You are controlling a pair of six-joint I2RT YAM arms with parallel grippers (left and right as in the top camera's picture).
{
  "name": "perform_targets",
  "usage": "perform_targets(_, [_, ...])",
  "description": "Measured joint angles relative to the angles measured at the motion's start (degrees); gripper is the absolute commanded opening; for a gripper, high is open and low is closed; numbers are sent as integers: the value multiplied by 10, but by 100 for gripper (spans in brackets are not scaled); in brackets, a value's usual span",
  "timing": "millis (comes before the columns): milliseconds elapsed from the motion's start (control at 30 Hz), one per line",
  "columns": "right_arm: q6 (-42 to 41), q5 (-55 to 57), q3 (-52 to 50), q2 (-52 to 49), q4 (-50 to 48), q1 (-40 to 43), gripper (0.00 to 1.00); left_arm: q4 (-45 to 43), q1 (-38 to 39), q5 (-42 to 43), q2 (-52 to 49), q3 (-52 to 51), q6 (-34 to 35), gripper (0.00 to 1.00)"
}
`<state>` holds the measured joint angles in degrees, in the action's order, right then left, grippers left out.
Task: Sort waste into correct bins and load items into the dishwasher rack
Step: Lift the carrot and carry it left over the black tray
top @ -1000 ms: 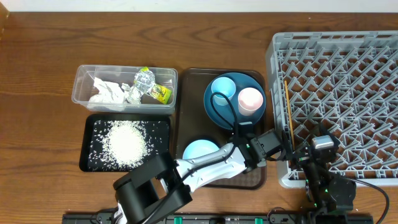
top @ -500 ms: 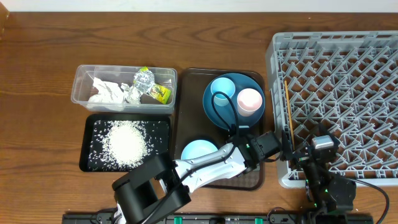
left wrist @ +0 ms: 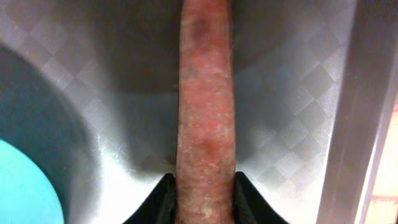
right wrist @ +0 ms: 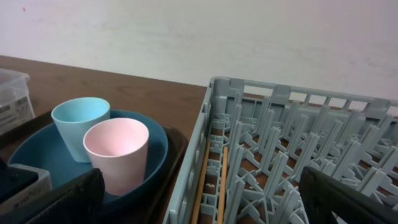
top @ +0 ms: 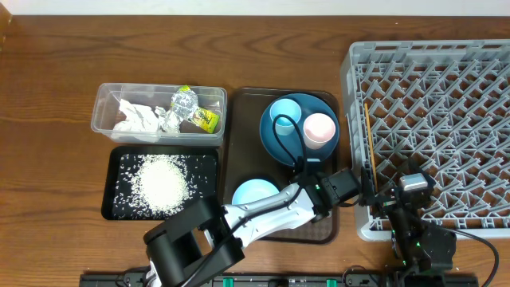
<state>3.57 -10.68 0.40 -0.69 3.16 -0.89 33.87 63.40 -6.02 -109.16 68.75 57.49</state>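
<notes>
- Two tools: the left tool (left wrist: pixel 204 194) is pinched onto one reddish-brown sausage (left wrist: pixel 205 112), and the right tool (right wrist: pixel 202 199) gapes wide, holding nothing.
- The sausage is over the brown serving tray (left wrist: pixel 280 93), beside the dishwasher rack (top: pixel 446 104).
- One dark blue plate (top: pixel 279 150) carries two cups, light blue (top: pixel 284 117) and pink (top: pixel 320 129).
- One pale-blue bowl (top: pixel 253 194).
- One snack wrapper (top: pixel 205 119), its print unreadable.

tabletop (top: pixel 48 96): brown wood, visible grain, soft sheen
dishwasher rack (top: pixel 430 80): grey matt plastic
sausage (left wrist: pixel 205 112): rough, dull, blotchy skin
serving tray (left wrist: pixel 292 81): fine diamond-embossed texture
tub (top: pixel 99 112): clear glossy plastic
foil (top: pixel 184 101): crinkled, shiny
pink cup (right wrist: pixel 118 152): smooth, matt
</notes>
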Motion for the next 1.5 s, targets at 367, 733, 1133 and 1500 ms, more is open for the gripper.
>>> perform_targets(367, [0,0,0,0,0,0,99,19,0,1,35,-4,-23,19])
perform_targets(733, [0,0,0,0,0,0,99,106,-6,-8,213,-6,-49,19])
perform_targets(1133, [0,0,0,0,0,0,99,270,-180,-30,342,-6,-67,19])
perform_targets(1500, [0,0,0,0,0,0,99,351,-336,-34,348,-10,-96,13])
